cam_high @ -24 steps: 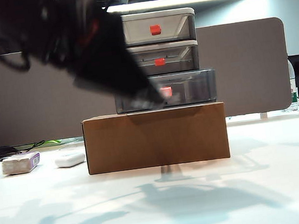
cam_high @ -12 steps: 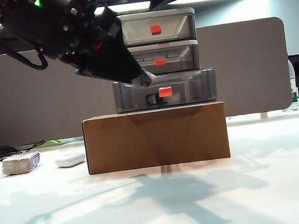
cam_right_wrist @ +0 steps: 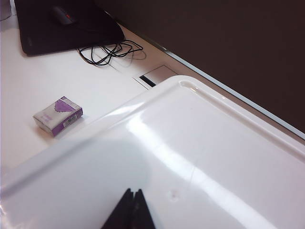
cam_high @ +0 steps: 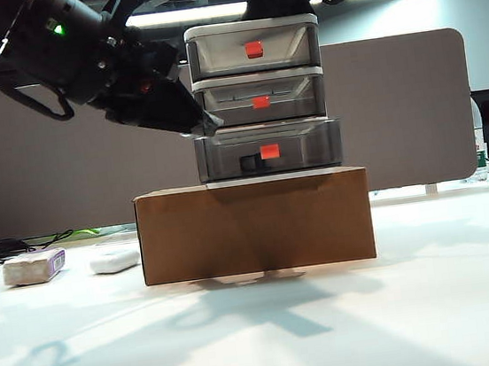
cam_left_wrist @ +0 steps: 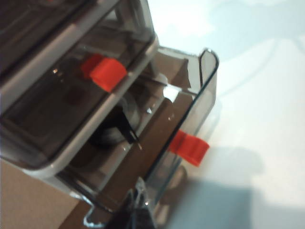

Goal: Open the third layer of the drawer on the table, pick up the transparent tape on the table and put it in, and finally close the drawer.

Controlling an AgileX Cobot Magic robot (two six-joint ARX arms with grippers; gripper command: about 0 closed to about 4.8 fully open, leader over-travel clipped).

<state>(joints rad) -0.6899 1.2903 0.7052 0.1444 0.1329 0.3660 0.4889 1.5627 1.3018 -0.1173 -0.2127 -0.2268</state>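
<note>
The drawer (cam_high: 259, 101) stands on a cardboard box (cam_high: 255, 224) on the bench (cam_high: 334, 333). Its third layer (cam_high: 269, 150) projects slightly, holding the transparent tape (cam_left_wrist: 114, 126) (seen through the smoky wall). The left gripper (cam_high: 207, 130), fingers closed and empty, is at its corner; the right gripper (cam_right_wrist: 129, 210), fingers closed, rests on the unit's white top.

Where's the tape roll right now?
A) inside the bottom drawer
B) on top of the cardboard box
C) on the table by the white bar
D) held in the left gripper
A: the left wrist view shows the transparent tape lying inside the third layer, which is still slightly pulled out; the left gripper is shut and empty.
</note>
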